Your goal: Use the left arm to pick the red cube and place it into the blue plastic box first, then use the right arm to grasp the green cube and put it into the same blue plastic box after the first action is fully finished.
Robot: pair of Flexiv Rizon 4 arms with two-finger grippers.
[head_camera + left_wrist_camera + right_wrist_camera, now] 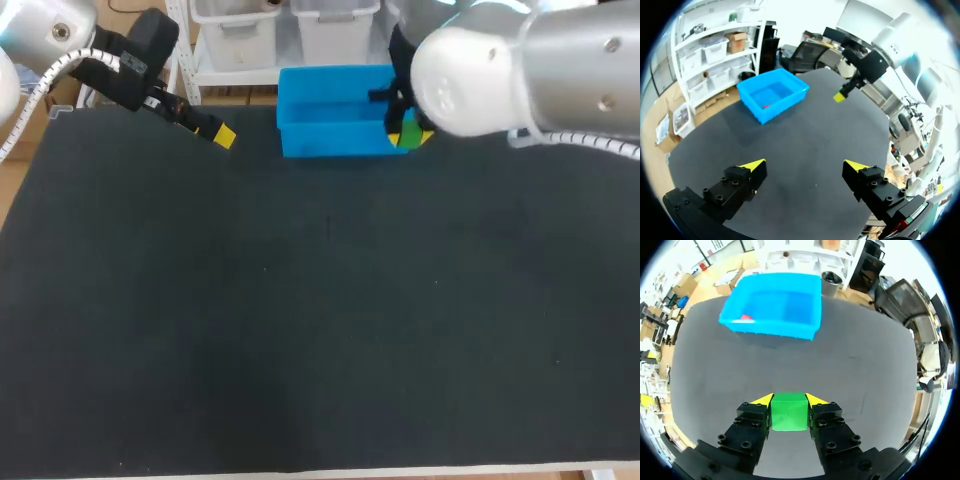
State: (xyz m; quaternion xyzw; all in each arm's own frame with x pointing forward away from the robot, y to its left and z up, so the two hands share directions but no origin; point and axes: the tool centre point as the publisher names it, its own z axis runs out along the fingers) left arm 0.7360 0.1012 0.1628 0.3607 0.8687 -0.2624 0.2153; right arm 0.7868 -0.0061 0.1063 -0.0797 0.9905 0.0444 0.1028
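Right gripper sits closest in its own wrist view, its yellow-tipped fingers pressed from two sides on the green cube — a square, centred hold. Ahead lies the blue plastic box with the red cube inside near one corner, so the first half looks done. From above, the held cube hangs by the box's right front corner, apparently not yet over the hollow. Best to carry it past the rim toward the bare side away from the red cube, lower it, then release. Left gripper hangs spread wide and empty over the black table — off to the box's left.
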